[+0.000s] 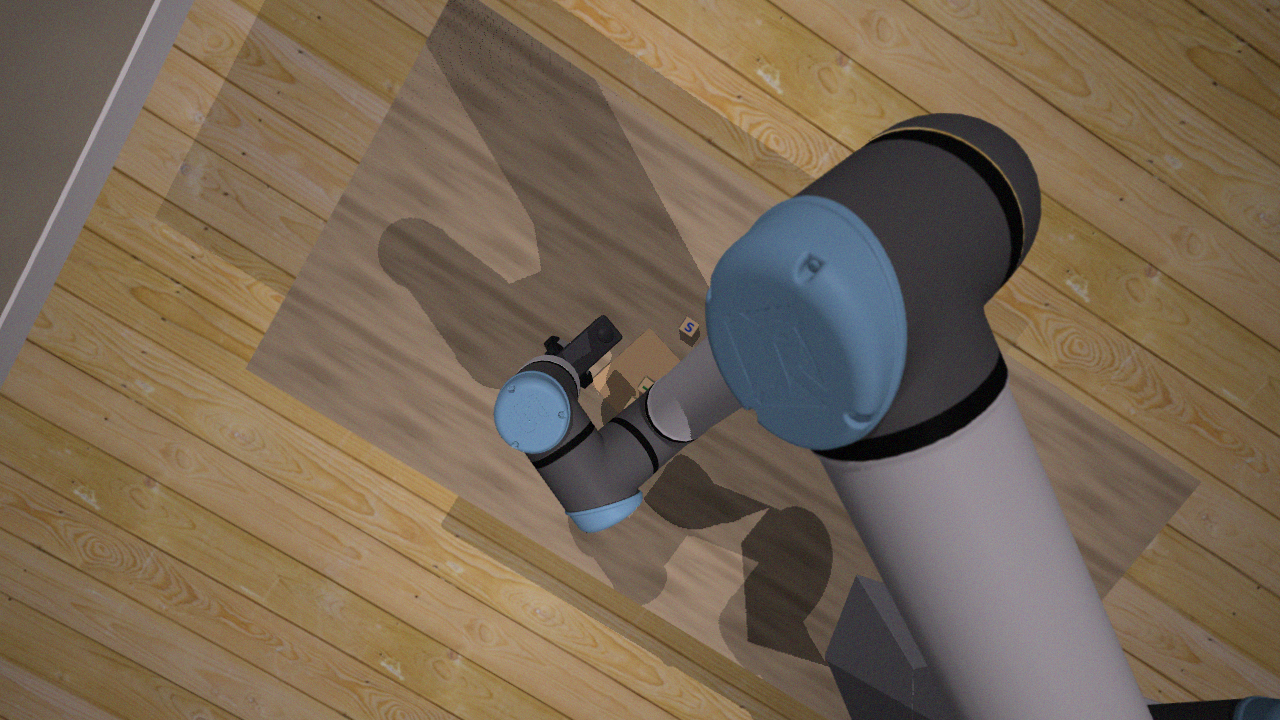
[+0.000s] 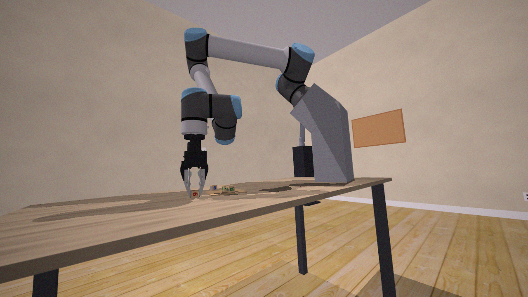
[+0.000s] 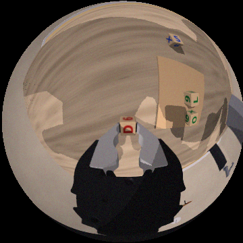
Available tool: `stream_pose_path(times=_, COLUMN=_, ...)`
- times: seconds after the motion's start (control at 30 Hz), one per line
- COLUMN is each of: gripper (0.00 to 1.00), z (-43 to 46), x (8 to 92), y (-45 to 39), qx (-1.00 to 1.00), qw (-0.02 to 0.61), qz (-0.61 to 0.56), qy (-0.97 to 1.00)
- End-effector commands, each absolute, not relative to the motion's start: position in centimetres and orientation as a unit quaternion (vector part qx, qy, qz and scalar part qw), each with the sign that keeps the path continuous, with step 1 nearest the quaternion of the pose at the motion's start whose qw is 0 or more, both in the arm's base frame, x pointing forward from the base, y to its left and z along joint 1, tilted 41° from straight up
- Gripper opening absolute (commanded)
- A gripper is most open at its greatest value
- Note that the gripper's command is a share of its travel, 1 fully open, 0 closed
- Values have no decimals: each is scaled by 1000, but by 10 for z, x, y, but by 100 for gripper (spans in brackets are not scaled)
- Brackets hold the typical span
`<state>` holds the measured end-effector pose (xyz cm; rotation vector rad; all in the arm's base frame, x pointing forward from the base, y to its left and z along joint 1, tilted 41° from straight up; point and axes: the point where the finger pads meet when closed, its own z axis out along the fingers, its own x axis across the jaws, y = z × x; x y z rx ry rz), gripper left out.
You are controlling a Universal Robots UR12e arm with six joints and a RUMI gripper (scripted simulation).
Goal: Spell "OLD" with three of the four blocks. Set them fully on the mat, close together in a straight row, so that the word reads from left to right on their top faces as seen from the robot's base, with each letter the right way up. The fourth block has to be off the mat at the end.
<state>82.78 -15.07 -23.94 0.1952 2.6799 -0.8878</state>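
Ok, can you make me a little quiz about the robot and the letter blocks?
1. True or false: the gripper is shut on the D block.
2. Which two blocks sit on the mat? A) S and D B) L and O C) D and L
3. Fill in: the block lying off the mat, far from the gripper, shows a blue letter ___.

Key: 1 true. 2 B, the L block and O block. 3 S, on the S block.
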Motion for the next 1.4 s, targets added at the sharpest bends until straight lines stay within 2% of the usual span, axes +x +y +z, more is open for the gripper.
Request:
stream_pose_path(times=0.0, gripper=5, z=-238, x=828, y=-149, qx=68, qw=156, qz=-310, qy=935)
stream_pose_path(times=0.6, gripper=5, z=-168, x=805, y=-94, qx=68, qw=156, qz=-310, qy=935)
stream_pose_path(times=1.1, gripper=5, z=-163, x=802, y=-91, qx=66, qw=155, qz=-310, qy=936)
stream_pose_path(times=1.37, gripper=5, z=-153, x=718, y=-141, qx=-6, qw=130, qz=-321, qy=938)
